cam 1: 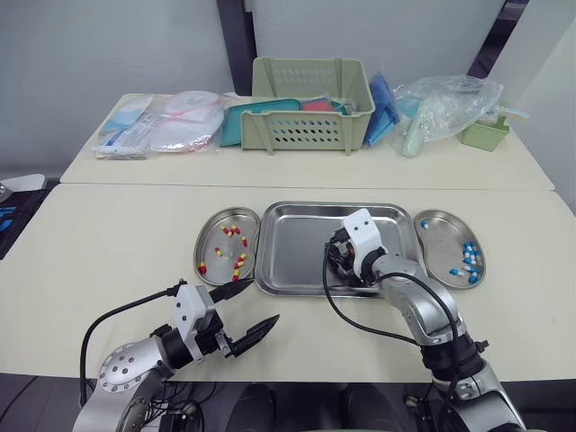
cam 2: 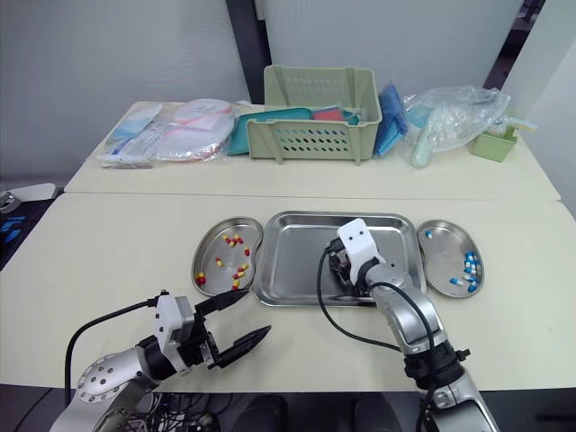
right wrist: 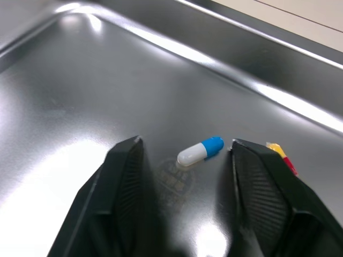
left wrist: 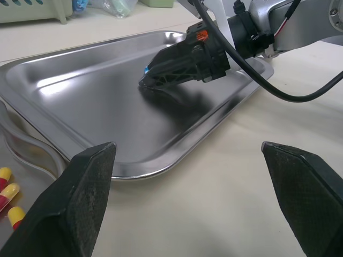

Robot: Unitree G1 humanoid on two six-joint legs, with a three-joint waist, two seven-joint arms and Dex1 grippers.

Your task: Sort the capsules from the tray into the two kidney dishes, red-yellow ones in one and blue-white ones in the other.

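The steel tray lies in the middle of the near table. My right gripper stands open and low over the tray floor. A blue-white capsule lies on the floor between its fingers. A red-yellow capsule peeks out from behind one finger. The left kidney dish holds several red-yellow capsules. The right kidney dish holds several blue-white capsules. My left gripper hangs open and empty over the table by the tray's front left corner.
On the back table are a green basket, plastic-wrapped packs, a clear bag and a small green box. My right arm's black cable loops over the tray's front rim.
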